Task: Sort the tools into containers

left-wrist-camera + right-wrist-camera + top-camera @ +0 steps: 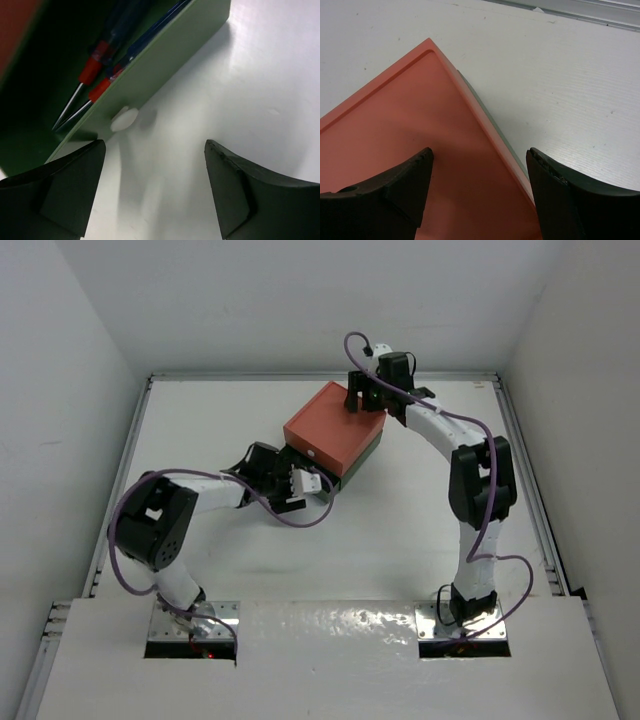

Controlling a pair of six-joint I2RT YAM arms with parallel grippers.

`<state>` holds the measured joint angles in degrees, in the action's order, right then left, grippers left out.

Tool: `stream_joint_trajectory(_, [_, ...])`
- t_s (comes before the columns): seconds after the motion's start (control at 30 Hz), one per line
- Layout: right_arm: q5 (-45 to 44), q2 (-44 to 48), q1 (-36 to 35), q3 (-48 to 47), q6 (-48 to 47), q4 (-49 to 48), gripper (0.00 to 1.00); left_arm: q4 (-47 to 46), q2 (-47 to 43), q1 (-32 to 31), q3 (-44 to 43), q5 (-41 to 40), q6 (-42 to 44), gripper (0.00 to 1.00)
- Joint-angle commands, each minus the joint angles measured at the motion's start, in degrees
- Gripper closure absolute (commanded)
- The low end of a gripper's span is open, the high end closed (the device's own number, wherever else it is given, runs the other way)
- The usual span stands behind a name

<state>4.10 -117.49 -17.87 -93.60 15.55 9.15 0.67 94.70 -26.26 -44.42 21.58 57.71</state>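
Left gripper (155,160) gapes empty before the green drawer (170,55) (2 screwdrivers (91,69) visible inside); right gripper (480,165) spread over salmon box (410,130)

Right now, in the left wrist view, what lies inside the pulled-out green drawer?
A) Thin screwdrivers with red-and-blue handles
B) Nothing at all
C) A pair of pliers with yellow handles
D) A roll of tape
A: the left wrist view shows the screwdrivers lying inside the green drawer, their thin shafts pointing toward the corner behind the front panel that carries the white knob.
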Motion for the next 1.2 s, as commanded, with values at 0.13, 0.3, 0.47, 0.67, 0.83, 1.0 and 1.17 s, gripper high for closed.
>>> stream_joint_trajectory(0.13, [2.2, -0.1, -0.3, 4.1, -4.7, 6.1, 0.27, -13.3, 7.3, -1.2, -7.9, -2.4, 0.9, 0.18])
stream_joint_trajectory(0.3, [2.8, 0.0, -0.3, 4.9, -4.6, 5.8, 0.27, -14.0, 9.7, -3.2, -9.8, -3.0, 2.8, 0.14])
stream_joint_trajectory(0.47, [3.2, 0.5, -0.3, 5.4, -4.7, 5.8, 0.27, -14.6, 9.6, -4.2, -10.2, -3.4, 1.0, 0.13])
stream_joint_trajectory(0.67, [3.2, 1.7, -0.1, 4.7, -5.4, 5.9, 0.27, -9.4, 0.8, -4.2, -5.1, -2.8, 2.3, 0.14])
stream_joint_trajectory(0.83, [3.0, 1.6, 1.2, -2.4, -8.0, 9.6, 0.24, -0.8, -12.7, -4.2, -4.8, -2.7, -8.1, 0.14])
stream_joint_trajectory(1.0, [1.8, 3.8, 4.5, -9.3, -6.6, 16.1, 0.16, 0.8, -22.3, -3.9, -14.4, -14.0, -29.8, 0.1])
stream_joint_trajectory(1.17, [3.4, 14.6, 14.1, -0.7, 3.5, 15.1, 0.01, 14.9, -18.9, 9.6, -28.7, -21.9, -42.8, 0.06])
